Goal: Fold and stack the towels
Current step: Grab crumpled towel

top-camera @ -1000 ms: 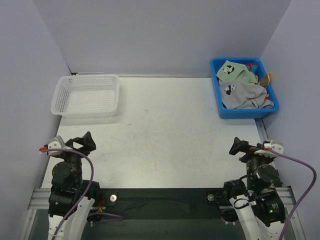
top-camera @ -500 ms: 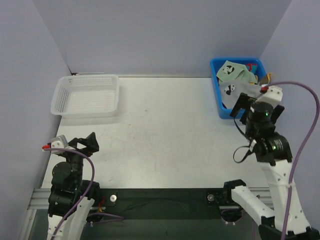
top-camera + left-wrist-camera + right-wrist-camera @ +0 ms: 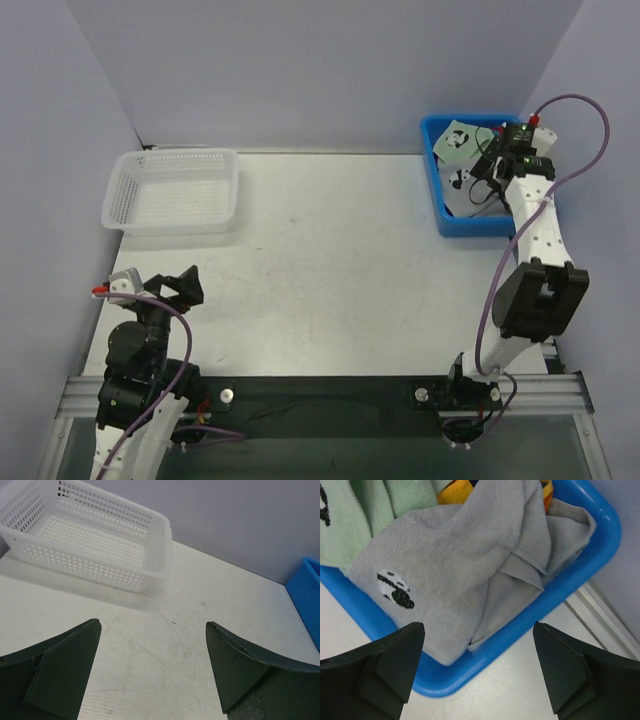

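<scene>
Towels (image 3: 470, 575) lie bunched in the blue bin (image 3: 520, 627), so your right claw (image 3: 477, 627), spread wide and empty, may pinch two together.

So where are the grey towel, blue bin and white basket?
grey towel (image 3: 470, 575), right wrist view, cloth middle.
blue bin (image 3: 545, 602), right wrist view, side wall.
white basket (image 3: 100, 570), left wrist view, near wall.

White arms (image 3: 535, 215), purple cables (image 3: 572, 97), black hands (image 3: 152, 625) (image 3: 478, 625)
</scene>
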Available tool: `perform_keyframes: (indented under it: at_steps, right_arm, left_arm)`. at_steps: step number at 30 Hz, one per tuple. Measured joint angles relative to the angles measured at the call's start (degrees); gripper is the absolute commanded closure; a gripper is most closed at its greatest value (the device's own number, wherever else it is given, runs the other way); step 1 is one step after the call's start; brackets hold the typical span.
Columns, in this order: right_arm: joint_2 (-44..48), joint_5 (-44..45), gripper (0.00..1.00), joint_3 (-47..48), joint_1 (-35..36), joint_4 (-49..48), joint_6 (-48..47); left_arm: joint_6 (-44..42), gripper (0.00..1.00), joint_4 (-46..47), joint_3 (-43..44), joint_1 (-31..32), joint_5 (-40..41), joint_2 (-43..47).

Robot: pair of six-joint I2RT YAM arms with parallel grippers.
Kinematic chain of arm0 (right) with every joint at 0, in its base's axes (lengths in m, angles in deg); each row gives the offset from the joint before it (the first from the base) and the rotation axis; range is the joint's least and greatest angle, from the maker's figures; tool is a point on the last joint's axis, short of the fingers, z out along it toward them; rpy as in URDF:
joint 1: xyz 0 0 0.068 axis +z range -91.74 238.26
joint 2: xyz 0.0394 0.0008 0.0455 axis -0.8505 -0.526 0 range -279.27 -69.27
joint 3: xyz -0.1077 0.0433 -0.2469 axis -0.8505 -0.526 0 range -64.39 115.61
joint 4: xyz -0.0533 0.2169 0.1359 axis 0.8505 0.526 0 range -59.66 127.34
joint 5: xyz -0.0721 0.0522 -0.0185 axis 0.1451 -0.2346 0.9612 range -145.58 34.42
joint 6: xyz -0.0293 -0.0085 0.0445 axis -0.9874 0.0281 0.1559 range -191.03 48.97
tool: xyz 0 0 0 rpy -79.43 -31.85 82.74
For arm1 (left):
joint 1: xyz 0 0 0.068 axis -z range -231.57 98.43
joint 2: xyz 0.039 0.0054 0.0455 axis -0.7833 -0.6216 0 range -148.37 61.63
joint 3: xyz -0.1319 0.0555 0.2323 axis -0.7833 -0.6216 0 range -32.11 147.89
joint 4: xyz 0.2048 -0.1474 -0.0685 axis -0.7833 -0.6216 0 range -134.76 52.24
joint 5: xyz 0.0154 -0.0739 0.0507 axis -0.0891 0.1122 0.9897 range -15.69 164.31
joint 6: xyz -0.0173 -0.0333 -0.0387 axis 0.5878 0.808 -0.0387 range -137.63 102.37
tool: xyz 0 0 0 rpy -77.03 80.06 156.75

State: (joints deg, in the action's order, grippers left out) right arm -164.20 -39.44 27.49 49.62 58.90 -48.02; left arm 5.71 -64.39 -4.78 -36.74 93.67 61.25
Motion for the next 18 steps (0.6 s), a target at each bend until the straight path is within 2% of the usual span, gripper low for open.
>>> perform_keyframes:
  at_steps: [4, 7, 8, 11, 13, 14, 18]
  right_arm:
    - [-8.87, -4.13, 0.11, 3.17, -2.01, -2.82, 0.44]
    - [-13.73, -6.99, 0.18, 4.33, -2.69, -4.72, 0.35]
    - [-14.84, -8.07, 0.23, 4.44, -2.67, -5.25, 0.17]
    - [-16.7, -10.45, 0.55, 4.44, -2.45, -5.81, -0.26]
    - [-16.81, -11.04, 0.65, 4.44, -2.16, -6.25, -0.5]
    - [-16.65, -11.04, 0.73, 4.44, -2.12, -6.69, -0.59]
    - [-15.26, -9.57, 0.91, 4.11, -1.36, -7.28, -2.36]
  left_arm:
    - [-0.02, 0.02, 0.24, -0.02, 0.09, -0.39, 0.0]
    - [-0.04, 0.03, 0.35, -0.22, 0.09, -0.57, 0.0]
    - [-0.04, 0.03, 0.35, -0.35, 0.09, -0.66, 0.0]
    - [-0.07, 0.02, 0.35, -0.68, 0.09, -0.85, 0.0]
    - [-0.11, 0.02, 0.35, -0.74, 0.15, -1.01, 0.0]
    - [-0.15, 0.03, 0.35, -0.74, 0.2, -1.09, 0.0]
    - [-0.26, 0.02, 0.44, -0.83, 0.46, -1.25, 0.0]
